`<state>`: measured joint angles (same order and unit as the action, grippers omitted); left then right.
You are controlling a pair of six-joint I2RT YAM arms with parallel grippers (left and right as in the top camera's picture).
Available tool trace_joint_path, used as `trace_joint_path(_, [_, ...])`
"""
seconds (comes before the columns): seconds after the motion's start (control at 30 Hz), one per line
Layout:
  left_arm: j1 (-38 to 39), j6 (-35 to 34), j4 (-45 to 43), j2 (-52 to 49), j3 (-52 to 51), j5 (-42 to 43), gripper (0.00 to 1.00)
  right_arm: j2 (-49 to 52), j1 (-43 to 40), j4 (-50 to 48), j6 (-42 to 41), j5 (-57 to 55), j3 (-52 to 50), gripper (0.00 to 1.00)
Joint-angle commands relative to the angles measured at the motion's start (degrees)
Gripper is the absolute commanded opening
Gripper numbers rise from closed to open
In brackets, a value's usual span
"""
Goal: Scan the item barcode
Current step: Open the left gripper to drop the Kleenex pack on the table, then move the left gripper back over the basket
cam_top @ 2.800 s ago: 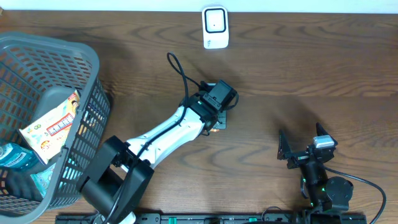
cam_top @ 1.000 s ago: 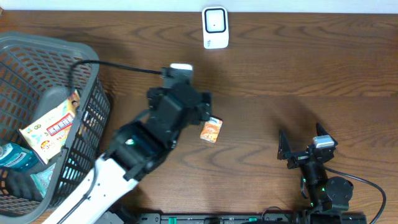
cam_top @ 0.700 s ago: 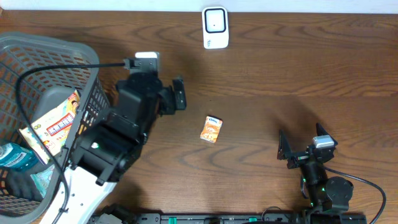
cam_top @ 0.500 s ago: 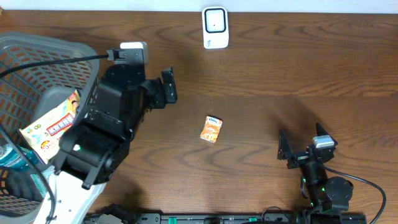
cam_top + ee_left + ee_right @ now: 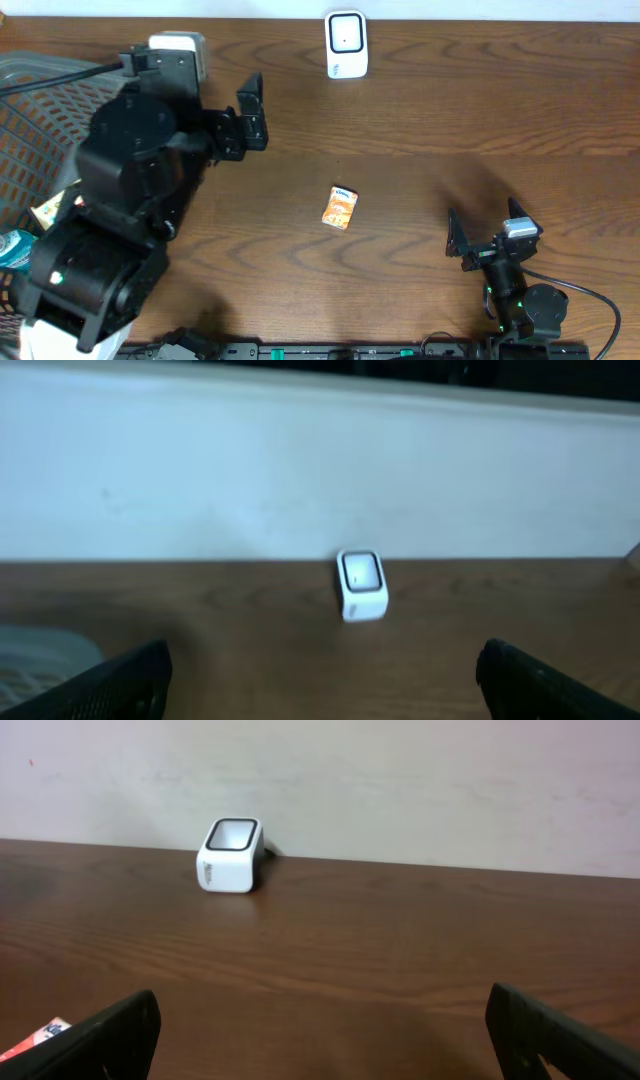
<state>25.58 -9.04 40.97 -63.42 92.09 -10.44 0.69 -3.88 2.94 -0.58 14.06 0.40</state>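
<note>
Lettering on orange packet [image 5: 340, 207], mid-frame: blurring beyond reading. Basket [image 5: 40, 90], upper left: hiding behind left arm [image 5: 130, 200]. Left gripper [image 5: 322, 650], right gripper [image 5: 322, 998]: gaping, released.

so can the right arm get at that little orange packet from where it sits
Probably yes. The orange packet lies alone on the table, with nothing between it and the right gripper, whose jaws stand open. The left arm is off to the other side.

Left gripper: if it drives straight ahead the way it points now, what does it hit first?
Likely the scanner. In the left gripper wrist view it sits near centre between the open jaws, with bare table before it and the wall behind. Depth is unclear.
</note>
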Motion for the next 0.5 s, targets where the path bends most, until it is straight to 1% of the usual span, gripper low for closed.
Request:
trace_joint_path(0.0, [-0.31, 3.45, 0.20, 0.57, 3.45, -7.48, 0.98, 0.02, 0.13, 0.26, 0.66, -0.44, -0.09, 0.99])
trace_joint_path(0.07, [-0.39, 3.48, 0.17, 0.57, 4.13, -13.42, 0.98, 0.07, 0.13, 0.26, 0.66, -0.46, -0.09, 0.99])
trace_joint_path(0.17, [-2.43, 3.45, 0.37, 0.59, 4.31, -16.98, 0.98, 0.07, 0.13, 0.26, 0.66, -0.46, -0.09, 0.99])
trace_joint_path(0.23, [-5.01, 3.10, 0.94, 0.57, 4.31, -17.27, 0.98, 0.07, 0.13, 0.26, 0.66, -0.44, -0.09, 0.99])
trace_joint_path(0.37, [-12.11, -1.42, 2.62, 0.59, 4.31, -17.22, 0.98, 0.07, 0.13, 0.26, 0.66, -0.44, -0.09, 0.99])
trace_joint_path(0.47, [-16.37, -3.13, 3.43, 0.57, 4.31, -17.05, 0.98, 0.07, 0.13, 0.26, 0.66, -0.46, -0.09, 0.99])
